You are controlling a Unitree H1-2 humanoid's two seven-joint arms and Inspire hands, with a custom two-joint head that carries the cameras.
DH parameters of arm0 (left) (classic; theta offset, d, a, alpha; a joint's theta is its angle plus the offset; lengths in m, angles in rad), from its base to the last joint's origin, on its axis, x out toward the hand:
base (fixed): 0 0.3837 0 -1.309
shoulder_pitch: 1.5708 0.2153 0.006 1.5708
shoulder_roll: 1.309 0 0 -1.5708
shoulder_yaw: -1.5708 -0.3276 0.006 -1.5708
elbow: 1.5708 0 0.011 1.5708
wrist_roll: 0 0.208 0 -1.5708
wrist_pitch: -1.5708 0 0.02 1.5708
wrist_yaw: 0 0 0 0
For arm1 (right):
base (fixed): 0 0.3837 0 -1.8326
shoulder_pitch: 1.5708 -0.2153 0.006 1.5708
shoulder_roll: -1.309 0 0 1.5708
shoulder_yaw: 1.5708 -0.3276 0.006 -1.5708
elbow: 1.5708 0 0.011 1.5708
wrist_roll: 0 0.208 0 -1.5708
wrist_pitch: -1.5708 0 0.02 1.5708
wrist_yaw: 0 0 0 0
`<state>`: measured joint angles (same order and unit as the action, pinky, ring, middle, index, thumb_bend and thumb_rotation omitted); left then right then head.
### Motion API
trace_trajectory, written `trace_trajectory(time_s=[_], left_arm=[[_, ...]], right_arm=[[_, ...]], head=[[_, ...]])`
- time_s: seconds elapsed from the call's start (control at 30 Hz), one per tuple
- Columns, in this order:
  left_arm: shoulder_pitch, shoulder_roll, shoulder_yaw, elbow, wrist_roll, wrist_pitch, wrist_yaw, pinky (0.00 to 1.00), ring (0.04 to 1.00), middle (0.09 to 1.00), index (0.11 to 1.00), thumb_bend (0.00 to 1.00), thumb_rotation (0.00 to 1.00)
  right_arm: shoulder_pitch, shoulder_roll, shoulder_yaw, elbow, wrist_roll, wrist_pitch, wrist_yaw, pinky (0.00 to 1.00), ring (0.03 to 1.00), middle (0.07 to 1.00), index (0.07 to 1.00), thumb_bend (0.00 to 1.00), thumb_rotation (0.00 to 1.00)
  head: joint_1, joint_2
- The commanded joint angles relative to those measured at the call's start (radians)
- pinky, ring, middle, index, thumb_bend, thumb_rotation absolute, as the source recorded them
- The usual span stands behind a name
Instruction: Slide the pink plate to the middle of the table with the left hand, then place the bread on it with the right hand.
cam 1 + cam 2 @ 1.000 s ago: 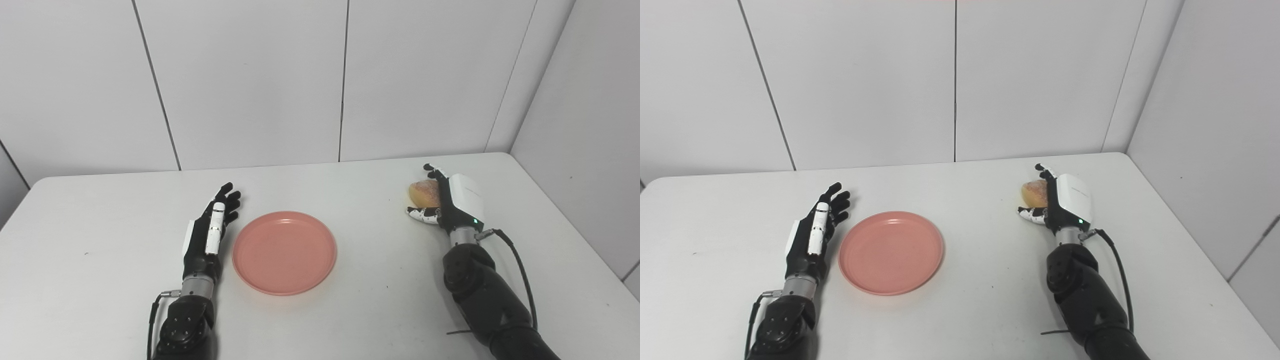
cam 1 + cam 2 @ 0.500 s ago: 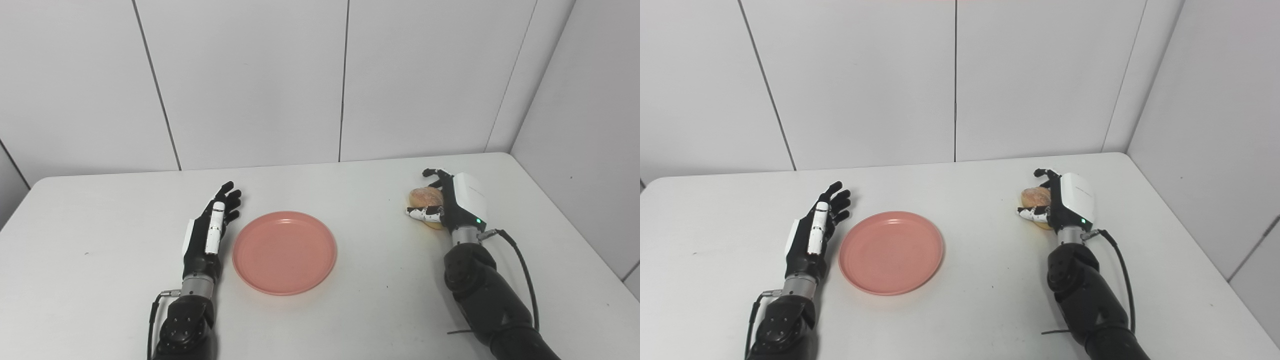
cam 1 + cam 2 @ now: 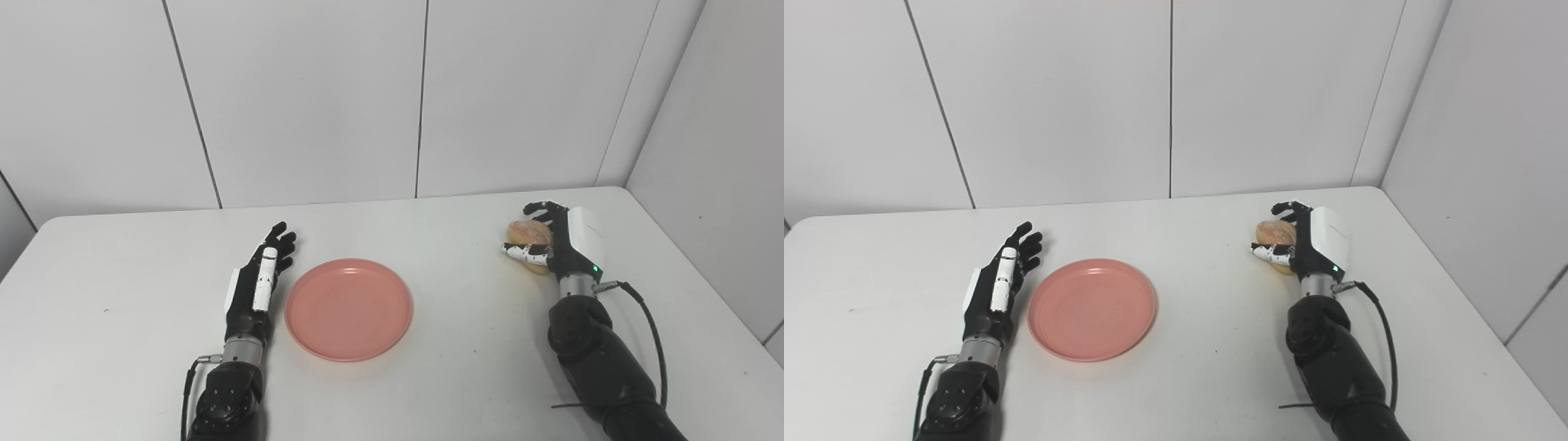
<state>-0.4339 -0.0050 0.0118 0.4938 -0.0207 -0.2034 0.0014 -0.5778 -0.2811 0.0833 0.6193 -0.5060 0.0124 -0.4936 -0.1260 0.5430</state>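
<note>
Bread [image 3: 530, 234] sits gripped in the right hand [image 3: 560, 242], well right of the plate [image 3: 348, 309], ready for carrying over, while the open left hand [image 3: 257, 283] rests just beside it.

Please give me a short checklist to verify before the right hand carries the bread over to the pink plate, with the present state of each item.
1. Right hand closed around the bread: ok.
2. Bread lifted clear of the table: cannot tell.
3. Pink plate near the table's middle: ok.
4. Plate surface bare, ready for the bread: ok.
5. Left hand open, beside the plate, not over it: ok.
6. Table between bread and plate without obstacles: ok.
</note>
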Motion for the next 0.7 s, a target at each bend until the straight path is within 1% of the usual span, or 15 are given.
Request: trace_trajectory(time_s=[0.0,0.03,0.1,0.13,0.27,0.43,0.67], left_arm=[[0.017,-0.013,-0.016,-0.002,0.007,0.003,-0.008,0.91,0.900,0.882,0.875,0.42,1.00],[0.017,-0.016,-0.018,-0.004,0.009,0.004,-0.007,0.91,0.895,0.880,0.875,0.41,1.00],[0.016,-0.021,-0.023,-0.007,0.017,0.004,0.001,0.91,0.885,0.879,0.873,0.38,1.00],[0.016,-0.023,-0.025,-0.008,0.020,0.008,0.003,0.90,0.883,0.880,0.876,0.38,1.00],[0.016,-0.025,-0.033,-0.011,0.033,0.015,0.009,0.91,0.893,0.892,0.888,0.38,1.00],[0.016,-0.033,-0.037,-0.024,0.053,0.049,0.036,0.91,0.900,0.894,0.889,0.41,1.00],[0.019,-0.039,-0.044,-0.049,0.082,0.099,0.055,0.93,0.922,0.910,0.901,0.43,1.00]], right_arm=[[-0.032,-0.004,-0.010,-0.076,0.015,-0.067,-0.013,0.33,0.421,0.468,0.527,0.51,0.00],[-0.028,-0.001,-0.010,-0.092,0.020,-0.074,-0.008,0.33,0.418,0.466,0.528,0.51,0.00],[-0.021,0.006,-0.015,-0.130,0.052,-0.110,0.012,0.33,0.412,0.466,0.524,0.51,0.00],[-0.017,0.009,-0.017,-0.153,0.066,-0.114,0.026,0.34,0.416,0.465,0.525,0.51,0.00],[0.001,0.017,-0.024,-0.230,0.091,-0.100,0.072,0.34,0.417,0.461,0.532,0.51,0.00],[0.022,0.030,-0.037,-0.347,0.121,-0.069,0.137,0.34,0.402,0.457,0.540,0.51,0.00],[0.048,0.050,-0.031,-0.443,0.130,-0.055,0.214,0.34,0.401,0.458,0.539,0.51,0.00]], head=[[0.015,0.002],[0.017,0.002],[0.035,0.006],[0.042,0.006],[0.063,0.009],[0.085,0.013],[0.097,0.018]])
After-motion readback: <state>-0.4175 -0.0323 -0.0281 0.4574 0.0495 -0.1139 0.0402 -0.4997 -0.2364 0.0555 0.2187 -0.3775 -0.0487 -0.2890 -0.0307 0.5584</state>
